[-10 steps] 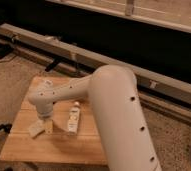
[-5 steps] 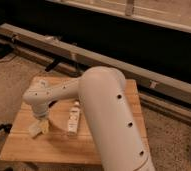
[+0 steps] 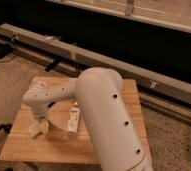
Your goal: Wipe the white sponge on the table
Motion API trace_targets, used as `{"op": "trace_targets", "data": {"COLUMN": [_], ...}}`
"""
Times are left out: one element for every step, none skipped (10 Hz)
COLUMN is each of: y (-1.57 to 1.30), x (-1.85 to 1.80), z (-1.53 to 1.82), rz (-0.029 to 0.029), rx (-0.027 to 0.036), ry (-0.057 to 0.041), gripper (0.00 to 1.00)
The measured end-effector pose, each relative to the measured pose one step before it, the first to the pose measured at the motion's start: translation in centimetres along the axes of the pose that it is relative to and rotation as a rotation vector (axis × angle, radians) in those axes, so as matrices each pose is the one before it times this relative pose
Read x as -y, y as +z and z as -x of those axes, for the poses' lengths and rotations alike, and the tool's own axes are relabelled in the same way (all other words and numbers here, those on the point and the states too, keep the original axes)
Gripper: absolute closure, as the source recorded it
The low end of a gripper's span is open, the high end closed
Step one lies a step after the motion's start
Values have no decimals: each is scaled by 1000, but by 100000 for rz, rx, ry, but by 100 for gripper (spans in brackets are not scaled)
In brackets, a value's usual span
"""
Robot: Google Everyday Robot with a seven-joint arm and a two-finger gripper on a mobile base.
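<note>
Camera view: nearest the lens, the thick white rounded arm link (image 3: 109, 115) with small dark holes fills the lower middle. It rises over the small rectangular light-brown plank table (image 3: 54, 150). The link bends to a thinner white segment that ends at the claw.

The gripper (image 3: 38, 125) points down over the table's near corner area, on the side away from the thick link. Directly beneath it, at its tip, lies the small flat off-white rectangular sponge (image 3: 37, 131), resting on the wood. Cannot tell whether the claw is spread or pinching the sponge.

Just beside the claw, toward the thick link, a small white bottle with a label (image 3: 73, 120) lies on the planks, apart from the sponge.

Beyond the claw is speckled grey floor (image 3: 11, 75). Farther back a long pale metal rail (image 3: 89, 56) runs across below a dark wall.
</note>
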Motion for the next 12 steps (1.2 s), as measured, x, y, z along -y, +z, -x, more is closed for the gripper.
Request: {"op": "trace_targets", "data": {"y": [56, 28, -73, -131, -185, -113, -48, -28, 213, 320, 358, 379], "x": [-31, -14, -50, -9, -24, -21, -22, 24, -56, -141, -27, -96], "z": [-34, 14, 51, 54, 49, -53, 100, 300, 905, 733, 833, 480], "rz": [99, -65, -269, -335, -437, -234, -140, 12, 736, 946, 1008, 1427], "rx": [-4, 114, 366, 262, 347, 99, 9, -47, -305, -382, -524, -1103], "ry": [-6, -74, -121, -115, -140, -6, -313, -875, -2496, -1979, -2382, -2174], "gripper": [56, 66, 79, 87, 96, 100, 100, 100, 100, 100, 100, 100]}}
